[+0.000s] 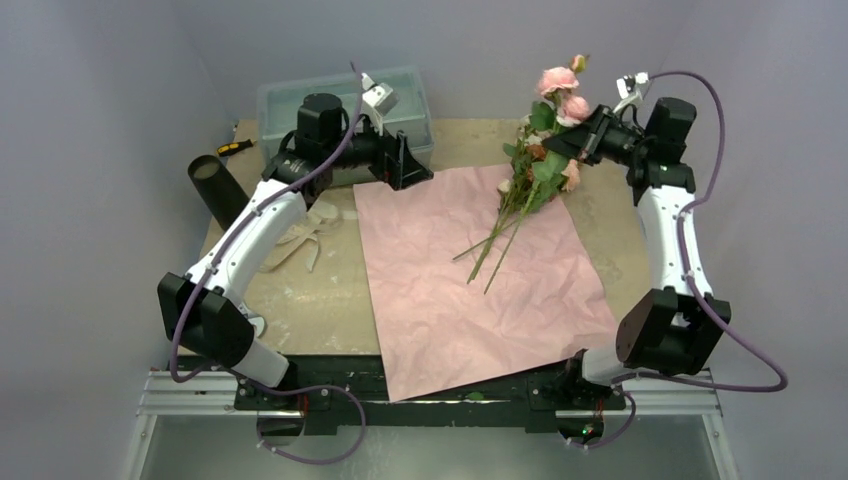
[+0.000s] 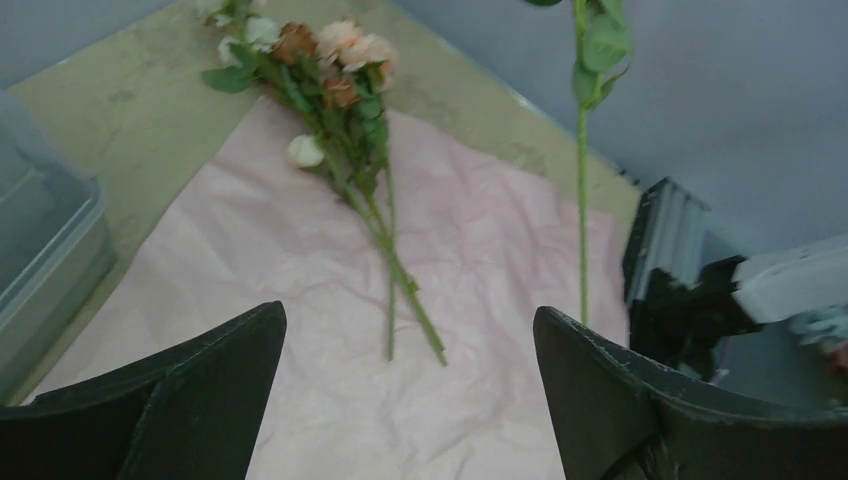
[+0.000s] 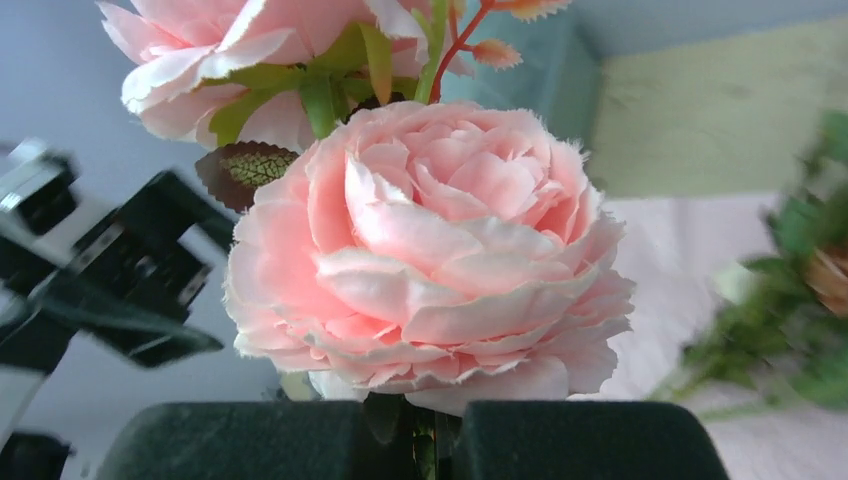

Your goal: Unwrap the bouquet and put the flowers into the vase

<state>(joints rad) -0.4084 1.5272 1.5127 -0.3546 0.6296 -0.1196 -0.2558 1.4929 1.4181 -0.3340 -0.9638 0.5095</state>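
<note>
The right gripper [image 3: 412, 425] is clamping its two dark fingers [image 3: 250, 440] tight on the thin green stem of a full pink artificial rose [image 3: 430, 250]. The bloom is standing just above the fingertips, and a second pink bloom is showing higher up. The left gripper [image 2: 410, 350] is holding its black fingers [image 2: 200, 390] spread wide, with nothing between them. Ahead of those open fingers, the other peach, orange-brown and white artificial flowers [image 2: 340, 110] are lying on the crinkled pink wrapping paper [image 2: 250, 250], which is lying spread flat. From overhead, they are lying just below the right fingers. A see-through plastic bin [image 2: 40, 230] is sitting to the left of the left fingers. The matte black cylindrical vase [image 1: 215, 185] is standing well apart from both grippers, left of the left fingers. A loose beige ribbon [image 1: 305, 230] is lying between it and the paper.
</note>
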